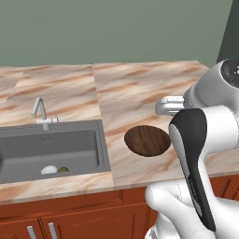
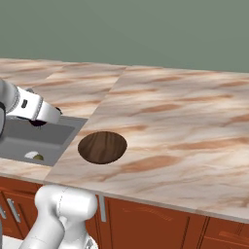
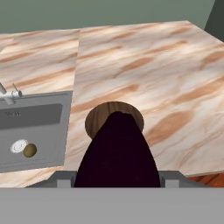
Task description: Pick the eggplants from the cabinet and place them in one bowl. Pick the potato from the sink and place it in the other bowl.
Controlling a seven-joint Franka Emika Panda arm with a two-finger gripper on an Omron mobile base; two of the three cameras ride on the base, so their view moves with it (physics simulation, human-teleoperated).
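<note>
My gripper (image 3: 116,177) is shut on a dark purple-black eggplant (image 3: 117,153), which hangs in front of the wide dark wooden bowl (image 3: 98,114) on the marble counter. The eggplant covers most of that bowl in the hand view. From the right base view the hand (image 2: 35,109) hovers over the sink's right edge with the dark eggplant (image 2: 38,122) under it, left of the bowl (image 2: 102,147). The bowl (image 1: 147,140) looks empty. A small olive-brown potato (image 3: 29,150) (image 1: 63,169) lies in the dark grey sink (image 1: 51,147). The other bowl is out of view.
A small white round object (image 3: 18,146) lies beside the potato in the sink. A slim silver faucet (image 1: 41,109) stands behind the basin. Marble counter (image 2: 185,126) stretches to the right of the bowl. Reddish-brown base cabinet doors (image 2: 146,223) run below the counter edge.
</note>
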